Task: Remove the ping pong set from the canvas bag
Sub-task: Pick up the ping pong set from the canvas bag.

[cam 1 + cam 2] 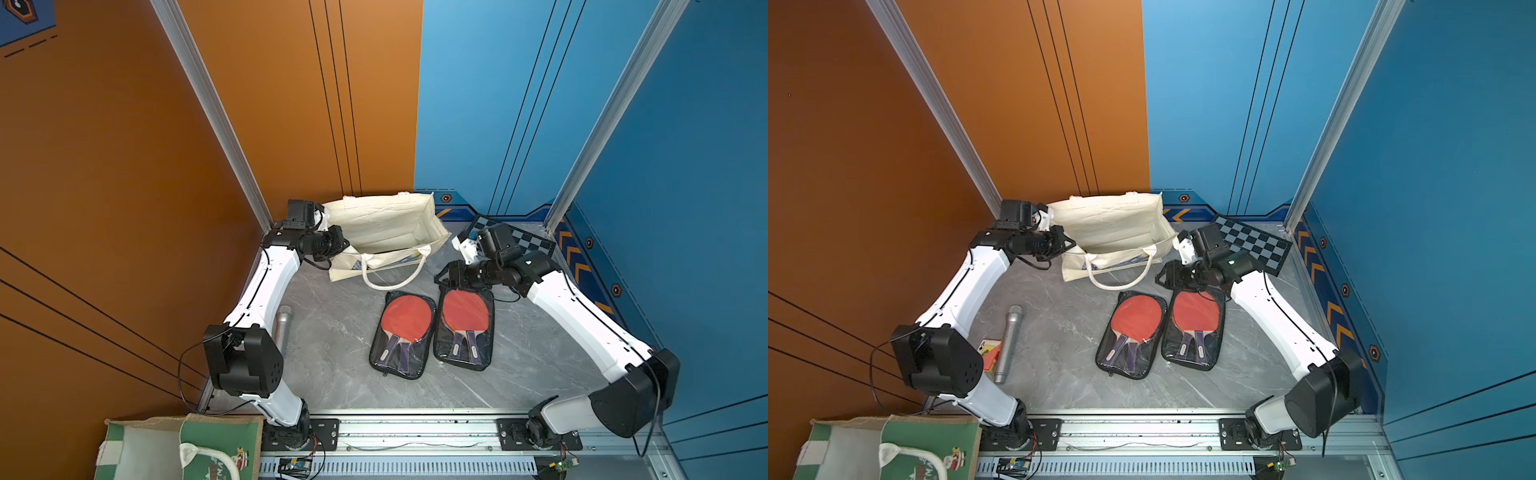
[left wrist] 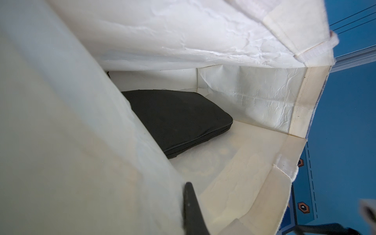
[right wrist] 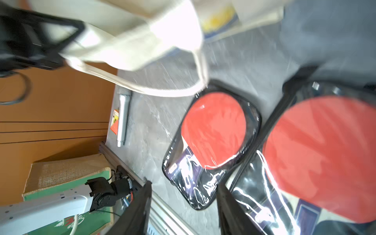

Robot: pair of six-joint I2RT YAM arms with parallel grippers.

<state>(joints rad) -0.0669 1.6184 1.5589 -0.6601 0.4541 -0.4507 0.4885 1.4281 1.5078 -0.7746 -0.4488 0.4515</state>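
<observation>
Top views overlook the table (image 1: pixel 332 316); left wrist looks into the canvas bag (image 2: pixel 244 101).

Both top views are bright, even and sharp, with faint soft shadows on the grey surface (image 1: pixel 324 332). The walls (image 1: pixel 104 166) darken toward the corners, and the straight metal posts (image 1: pixel 208 104) splay outward. The right wrist view is smeared with blur: the canvas bag (image 3: pixel 142 40) is blown out to white and glare streaks the clear paddle cases (image 3: pixel 201 189). In the left wrist view the bag's near fold is out of focus, while the black case (image 2: pixel 177 120) inside lies sharp in shade.
</observation>
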